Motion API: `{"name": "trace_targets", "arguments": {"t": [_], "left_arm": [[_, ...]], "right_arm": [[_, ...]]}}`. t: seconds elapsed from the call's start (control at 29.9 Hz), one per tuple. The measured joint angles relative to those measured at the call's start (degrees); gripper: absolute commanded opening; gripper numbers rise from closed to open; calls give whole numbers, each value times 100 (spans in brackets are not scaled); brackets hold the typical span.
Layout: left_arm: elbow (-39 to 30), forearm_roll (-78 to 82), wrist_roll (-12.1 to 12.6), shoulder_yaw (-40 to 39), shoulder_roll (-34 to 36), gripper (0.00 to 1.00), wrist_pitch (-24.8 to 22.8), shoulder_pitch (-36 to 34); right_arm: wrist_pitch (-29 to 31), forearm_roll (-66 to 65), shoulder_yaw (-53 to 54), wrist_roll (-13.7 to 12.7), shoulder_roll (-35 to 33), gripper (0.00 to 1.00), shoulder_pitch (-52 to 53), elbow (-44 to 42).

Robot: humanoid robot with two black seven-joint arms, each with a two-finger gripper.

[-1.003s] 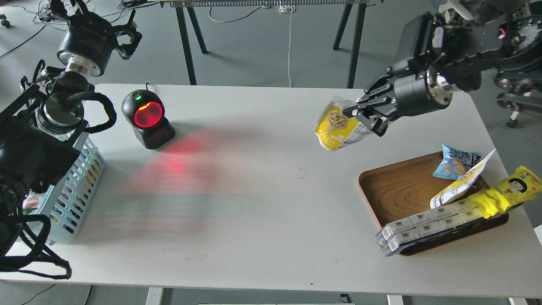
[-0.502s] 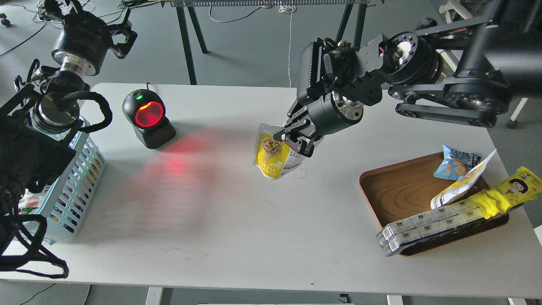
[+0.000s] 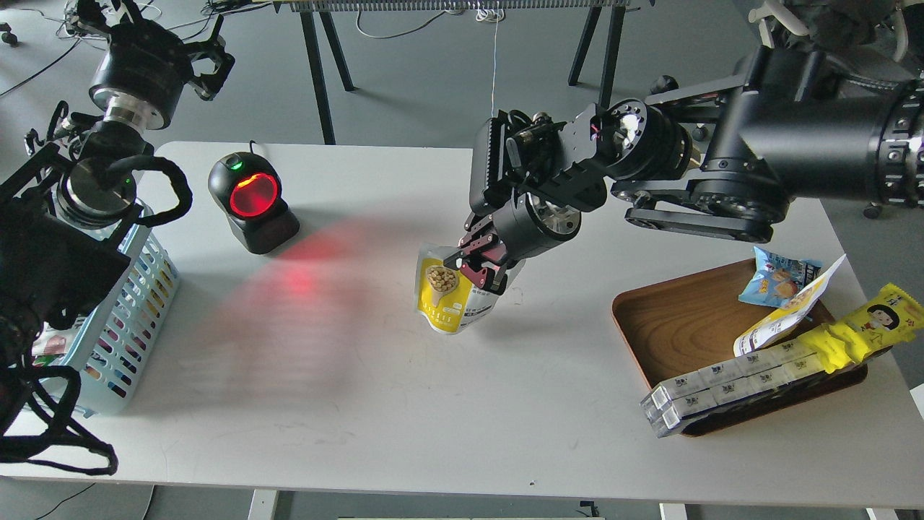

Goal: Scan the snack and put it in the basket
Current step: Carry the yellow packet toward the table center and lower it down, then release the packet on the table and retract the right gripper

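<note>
The snack (image 3: 446, 297), a pouch with a yellow lower part and a picture of beige nuts, hangs upright low over the middle of the white table (image 3: 404, 404). My right gripper (image 3: 478, 264) is shut on its upper right edge, reaching in from the right. The picture side faces left, toward the scanner (image 3: 253, 199), whose window glows red. The light blue basket (image 3: 133, 318) stands at the table's left edge, partly hidden behind my left arm. My left gripper (image 3: 208, 66) is raised at the far left above the table's back corner; its fingers are wide open.
The scanner's red light falls on the table between it and the pouch. A brown wooden tray (image 3: 678, 325) at the right holds a blue packet (image 3: 778, 277), a second pouch (image 3: 787, 315), a long yellow pack (image 3: 866, 329) and white boxes (image 3: 722, 386).
My right arm has carried the pouch from high at the back right down and left to the table's middle, closer to the scanner. The left arm has barely moved.
</note>
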Motion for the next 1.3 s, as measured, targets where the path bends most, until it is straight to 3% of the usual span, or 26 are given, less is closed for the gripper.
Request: {"name": "trace_targets", "arguments": {"t": [0.23, 0.5, 0.67, 0.77, 0.9, 1.04, 1.3], "left_arm": [[0, -2, 0, -4, -24, 100, 0, 4], [0, -2, 0, -7, 4, 100, 0, 4], [0, 1, 0, -6, -1, 100, 0, 4], [0, 1, 0, -5, 0, 100, 0, 4], [-1, 1, 0, -5, 12, 100, 0, 4], [-1, 1, 0, -5, 56, 100, 0, 4], [-1, 0, 7, 7, 176, 100, 0, 4]], "right_arm": [[-47, -6, -8, 0, 288, 1, -126, -314], [-48, -9, -23, 0, 307, 14, -143, -324], [-48, -10, -26, 0, 307, 34, -147, -324], [-48, -9, -26, 0, 273, 51, -131, -293], [-48, 0, -5, 0, 123, 64, -10, -185], [-19, 120, 64, 0, -218, 74, 258, 160], [34, 734, 156, 0, -1297, 81, 688, 958]]}}
